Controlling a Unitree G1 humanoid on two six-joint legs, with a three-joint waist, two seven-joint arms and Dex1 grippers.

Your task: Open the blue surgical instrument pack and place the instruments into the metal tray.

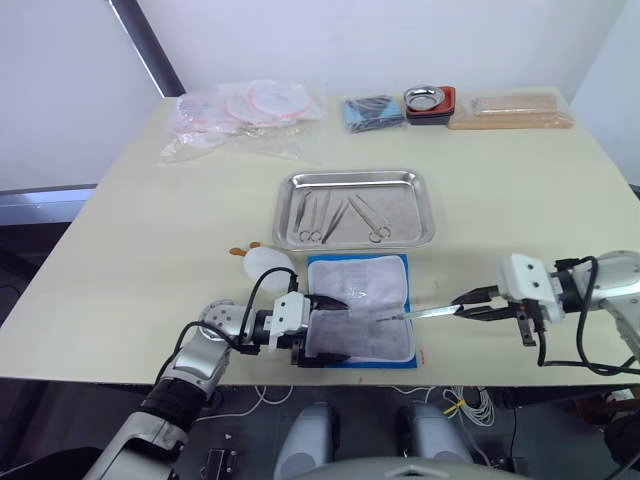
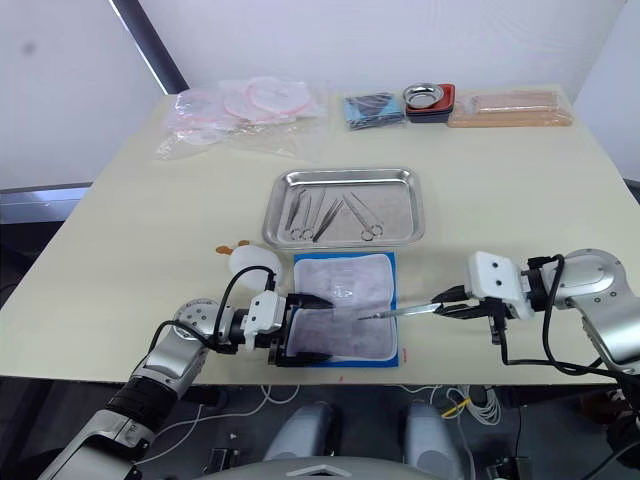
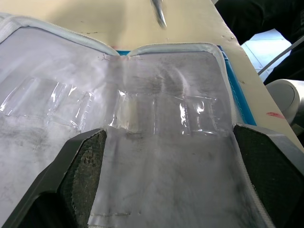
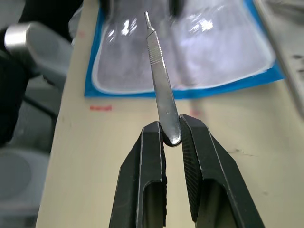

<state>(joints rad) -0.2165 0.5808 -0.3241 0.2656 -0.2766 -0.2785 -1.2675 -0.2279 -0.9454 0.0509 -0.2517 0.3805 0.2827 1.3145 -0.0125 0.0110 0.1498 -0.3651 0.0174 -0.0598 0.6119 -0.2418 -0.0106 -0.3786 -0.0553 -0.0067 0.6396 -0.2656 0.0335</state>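
The blue surgical instrument pack (image 1: 360, 320) lies open near the table's front edge, its white-grey lining (image 3: 156, 76) with clear sleeves facing up. My left gripper (image 1: 325, 330) is open, its two fingers spread wide over the pack's left part. My right gripper (image 4: 172, 135) is shut on the end of a thin flat silver instrument (image 4: 159, 71), held just above the table. The instrument's tip (image 1: 395, 318) reaches past the pack's right edge, over its lining. Behind the pack sits the metal tray (image 1: 355, 181), with several silver instruments (image 1: 340, 215) lying in it.
A white round object (image 1: 265, 262) sits by the pack's rear left corner. Along the back are plastic bags (image 1: 245, 110), a dark blue folded cloth (image 1: 372, 112), a small metal bowl in a red-black dish (image 1: 430, 100) and a tan pack (image 1: 510, 110).
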